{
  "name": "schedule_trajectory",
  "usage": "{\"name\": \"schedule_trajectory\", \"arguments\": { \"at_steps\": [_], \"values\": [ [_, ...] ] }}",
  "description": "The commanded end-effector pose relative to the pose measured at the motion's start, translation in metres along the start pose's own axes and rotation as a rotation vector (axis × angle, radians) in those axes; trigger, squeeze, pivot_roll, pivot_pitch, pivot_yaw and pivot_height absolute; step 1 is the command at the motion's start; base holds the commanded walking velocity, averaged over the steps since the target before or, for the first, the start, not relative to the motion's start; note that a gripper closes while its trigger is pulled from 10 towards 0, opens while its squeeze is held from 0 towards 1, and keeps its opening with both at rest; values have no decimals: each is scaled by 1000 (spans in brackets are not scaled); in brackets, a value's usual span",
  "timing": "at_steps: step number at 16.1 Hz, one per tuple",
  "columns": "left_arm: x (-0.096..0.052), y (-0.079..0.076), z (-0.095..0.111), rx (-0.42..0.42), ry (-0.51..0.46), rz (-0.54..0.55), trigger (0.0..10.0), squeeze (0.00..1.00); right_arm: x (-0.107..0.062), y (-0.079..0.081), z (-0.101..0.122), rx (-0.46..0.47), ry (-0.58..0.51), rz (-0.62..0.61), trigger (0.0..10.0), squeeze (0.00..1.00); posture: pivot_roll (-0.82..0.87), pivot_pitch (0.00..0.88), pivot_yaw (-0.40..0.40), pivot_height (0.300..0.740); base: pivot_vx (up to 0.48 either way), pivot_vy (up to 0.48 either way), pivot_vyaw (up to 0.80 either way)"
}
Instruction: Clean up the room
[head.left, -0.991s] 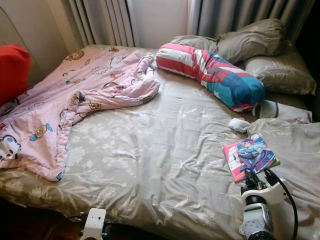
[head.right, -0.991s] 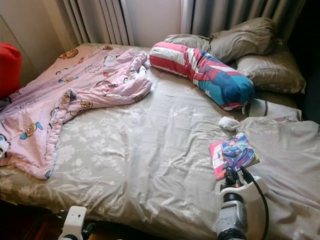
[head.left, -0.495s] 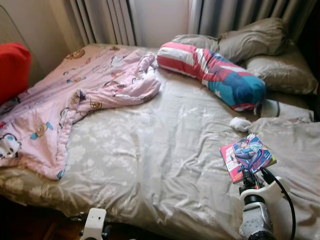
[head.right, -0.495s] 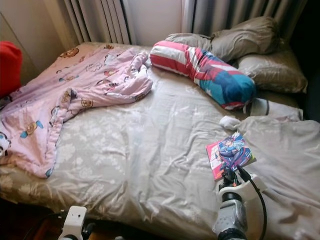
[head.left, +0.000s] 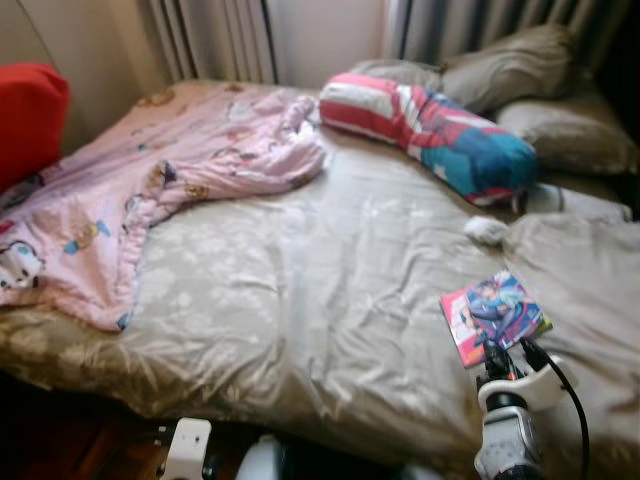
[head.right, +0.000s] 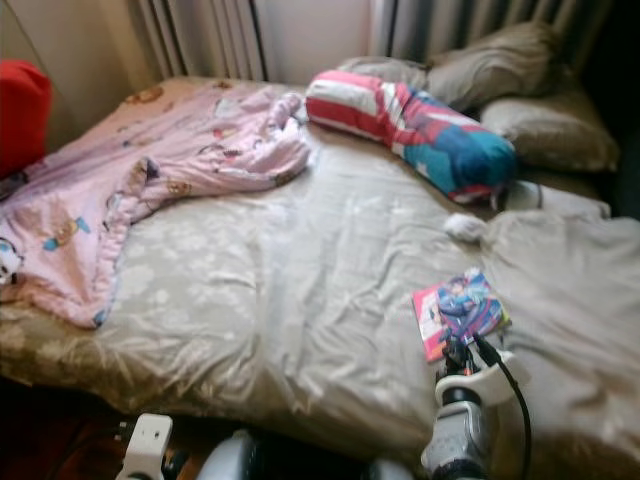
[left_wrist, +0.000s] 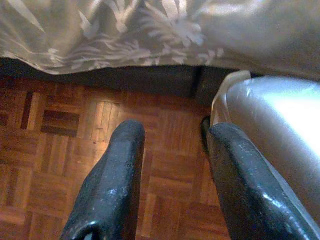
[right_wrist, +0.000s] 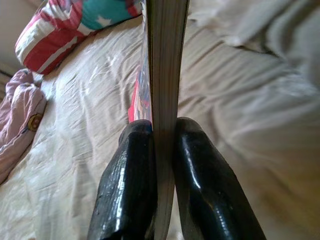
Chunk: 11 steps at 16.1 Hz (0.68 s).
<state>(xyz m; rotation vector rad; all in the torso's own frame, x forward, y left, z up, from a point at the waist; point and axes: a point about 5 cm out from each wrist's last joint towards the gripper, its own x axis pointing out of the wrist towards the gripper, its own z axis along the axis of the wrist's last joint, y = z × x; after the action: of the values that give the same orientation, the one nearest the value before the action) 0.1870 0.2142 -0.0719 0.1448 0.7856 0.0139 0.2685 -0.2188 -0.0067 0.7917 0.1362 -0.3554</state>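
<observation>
A comic book (head.left: 494, 315) with a bright superhero cover is held just above the grey bedspread (head.left: 330, 290) at the bed's near right. My right gripper (right_wrist: 162, 165) is shut on its near edge, and the page block (right_wrist: 165, 60) runs up between the two black fingers (right_wrist: 131, 185). My right arm (head.left: 510, 430) rises at the lower right. My left gripper (left_wrist: 170, 165) hangs low beside the bed, fingers (left_wrist: 112, 185) open over wooden parquet with nothing between them.
A pink cartoon-print blanket (head.left: 150, 190) lies crumpled across the bed's left half. A striped red, white and blue bolster (head.left: 430, 130) and grey pillows (head.left: 520, 75) sit at the head. A small white cloth (head.left: 487, 229) lies near the book. A red cushion (head.left: 30, 115) stands far left.
The whole view has shifted and blurred as the camera moved, showing more of the dark floor below the bed edge. The right gripper still grips the book.
</observation>
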Motion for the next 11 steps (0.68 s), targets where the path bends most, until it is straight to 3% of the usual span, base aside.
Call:
{"name": "schedule_trajectory", "arguments": {
  "at_steps": [1,2,11],
  "values": [
    [-1,2,-3,-4,15,10,10000,0,2,0,6,5,-29,12,10000,0,97,90,12,636,0,0,-719],
    [-1,2,-2,-4,14,9,10000,0,2,1,6,3,-29,16,10000,0,96,90,12,636,0,0,-769],
    [-1,4,-4,-3,16,14,10000,0,1,8,-1,17,-4,86,10000,0,92,89,18,636,0,0,0]
  ]
}}
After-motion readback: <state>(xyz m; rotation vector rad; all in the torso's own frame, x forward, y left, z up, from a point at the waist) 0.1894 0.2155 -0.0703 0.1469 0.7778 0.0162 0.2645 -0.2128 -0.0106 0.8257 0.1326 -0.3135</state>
